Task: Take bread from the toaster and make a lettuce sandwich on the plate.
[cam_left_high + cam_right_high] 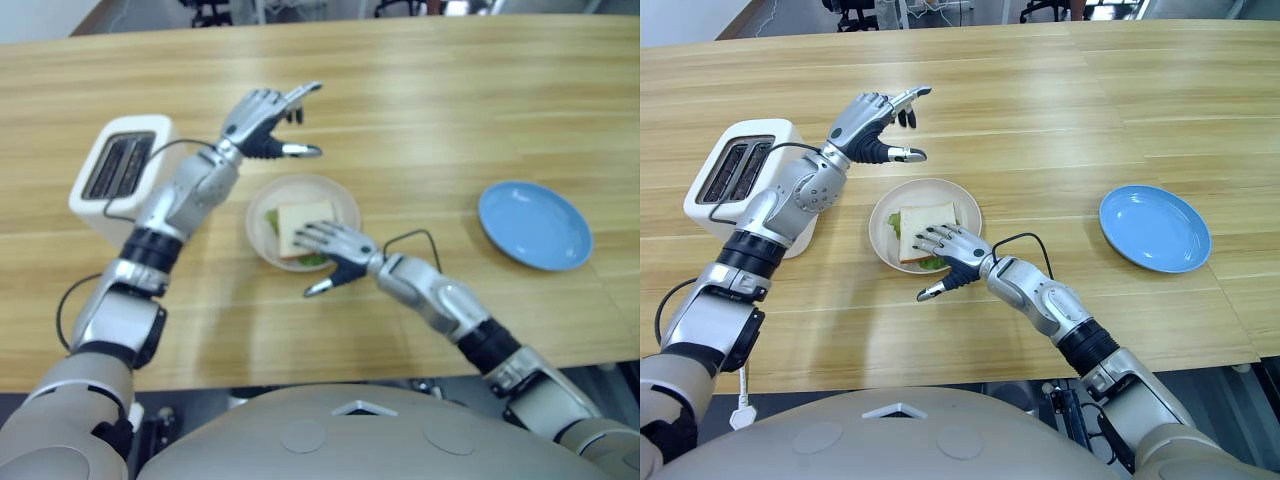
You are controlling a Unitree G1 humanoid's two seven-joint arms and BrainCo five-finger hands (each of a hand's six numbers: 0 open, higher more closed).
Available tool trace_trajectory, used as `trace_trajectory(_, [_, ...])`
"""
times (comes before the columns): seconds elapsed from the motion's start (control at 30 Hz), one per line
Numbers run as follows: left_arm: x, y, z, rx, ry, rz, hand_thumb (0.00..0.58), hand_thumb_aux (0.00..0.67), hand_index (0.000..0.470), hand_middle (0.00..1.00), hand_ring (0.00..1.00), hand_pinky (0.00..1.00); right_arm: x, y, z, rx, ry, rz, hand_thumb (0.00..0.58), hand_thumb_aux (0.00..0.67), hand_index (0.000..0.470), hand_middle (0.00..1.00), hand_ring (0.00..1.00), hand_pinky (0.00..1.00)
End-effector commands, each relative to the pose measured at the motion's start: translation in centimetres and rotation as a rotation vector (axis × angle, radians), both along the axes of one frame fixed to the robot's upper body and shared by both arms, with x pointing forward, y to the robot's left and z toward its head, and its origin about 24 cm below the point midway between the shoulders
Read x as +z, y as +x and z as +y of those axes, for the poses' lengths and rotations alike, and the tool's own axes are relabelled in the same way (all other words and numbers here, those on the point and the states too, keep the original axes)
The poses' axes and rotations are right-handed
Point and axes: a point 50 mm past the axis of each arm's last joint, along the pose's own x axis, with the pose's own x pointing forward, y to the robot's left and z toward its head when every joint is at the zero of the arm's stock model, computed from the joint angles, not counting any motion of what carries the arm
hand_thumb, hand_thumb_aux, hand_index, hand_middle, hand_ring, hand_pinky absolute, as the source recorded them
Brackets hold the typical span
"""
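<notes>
While spread right robot hand (955, 252) overlaps bread (925, 220), lettuce (896, 222) mostly hidden; left robot hand (868, 125): spread, empty

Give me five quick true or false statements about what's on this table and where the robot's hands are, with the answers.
1. A bread slice lies on green lettuce on the round cream plate. True.
2. The left hand grips a slice of bread. False: the left hand holds nothing, fingers open, above the wooden table beyond the cream plate.
3. The right hand is at the bread slice, fingers spread over it. True.
4. The white toaster stands between the two plates. False: the white toaster stands to the robot's left of the cream plate.
5. The round blue plate lies to the robot's right of the cream plate. True.
</notes>
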Motion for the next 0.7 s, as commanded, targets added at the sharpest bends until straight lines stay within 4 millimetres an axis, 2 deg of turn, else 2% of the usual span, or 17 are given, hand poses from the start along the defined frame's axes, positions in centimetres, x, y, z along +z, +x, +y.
trace_trajectory(0.03, [-1.1,-0.6,0.6,0.033,0.040,0.033,0.000,0.000,0.000,0.00,0.00,0.00,-5.6,-3.4,-2.1,0.018,-0.236,0.277,0.000,0.000,0.000,0.00,0.00,0.00])
trace_trajectory(0.2, [-2.6,-1.1,1.1,0.049,0.012,0.111,0.000,0.000,0.000,0.00,0.00,0.00,-4.1,-2.7,-2.2,0.002,-0.162,0.214,0.000,0.000,0.000,0.00,0.00,0.00])
trace_trajectory(0.37, [-3.5,-1.7,1.4,0.043,-0.030,0.170,0.000,0.000,0.000,0.00,0.00,0.00,1.3,-0.7,-2.0,-0.028,0.066,-0.045,0.000,0.000,0.000,0.00,0.00,0.00])
trace_trajectory(0.47, [-3.0,-2.2,1.7,0.020,-0.144,0.173,0.000,0.000,0.000,0.00,0.00,0.00,3.7,0.2,-2.6,-0.061,0.129,-0.204,0.000,0.000,0.000,0.00,0.00,0.00])
trace_trajectory(0.63, [-2.1,-3.1,1.6,-0.023,-0.243,0.165,0.000,0.000,0.000,0.00,0.00,0.00,6.1,0.4,-3.1,-0.105,0.253,-0.363,0.000,0.000,0.000,0.00,0.00,0.00])
trace_trajectory(0.7, [-1.2,-3.7,1.7,-0.085,-0.318,0.160,0.000,0.000,0.000,0.00,0.00,0.00,6.9,0.3,-3.5,-0.125,0.289,-0.405,0.000,0.000,0.000,0.00,0.00,0.00])
